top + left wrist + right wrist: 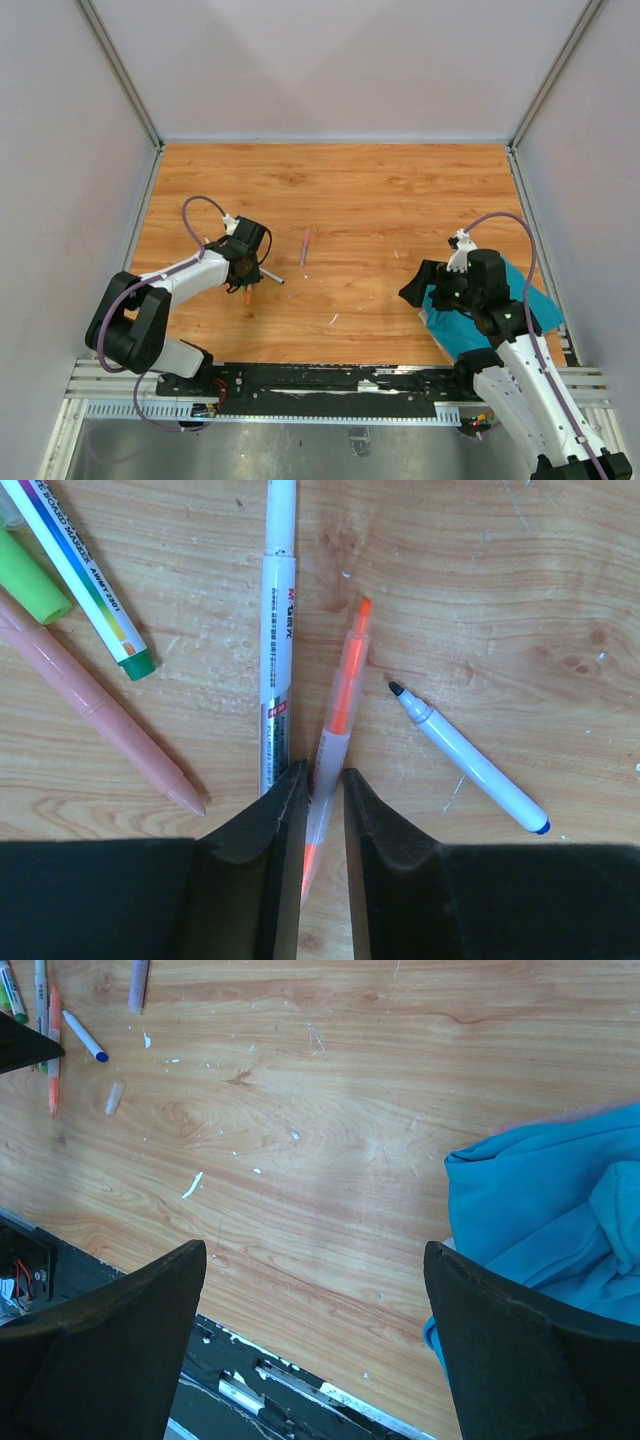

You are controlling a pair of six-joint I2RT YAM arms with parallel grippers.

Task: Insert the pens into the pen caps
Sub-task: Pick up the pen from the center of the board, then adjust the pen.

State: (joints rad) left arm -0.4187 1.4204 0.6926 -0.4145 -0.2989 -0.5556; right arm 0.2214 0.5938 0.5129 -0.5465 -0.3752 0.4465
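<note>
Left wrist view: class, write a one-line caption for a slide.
Left hand straddles an orange pen on the wooden table; a white pen lies alongside.

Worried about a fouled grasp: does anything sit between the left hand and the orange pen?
Nothing visible does. The orange pen lies in the gap between the left hand's fingers. The white pen lies close beside it, its near end meeting one finger's outer edge, outside the gap.

Wooden table [360,190] carries clustered pens [277,680], a lone purple pen [304,247] and a teal cloth [540,1200].
</note>
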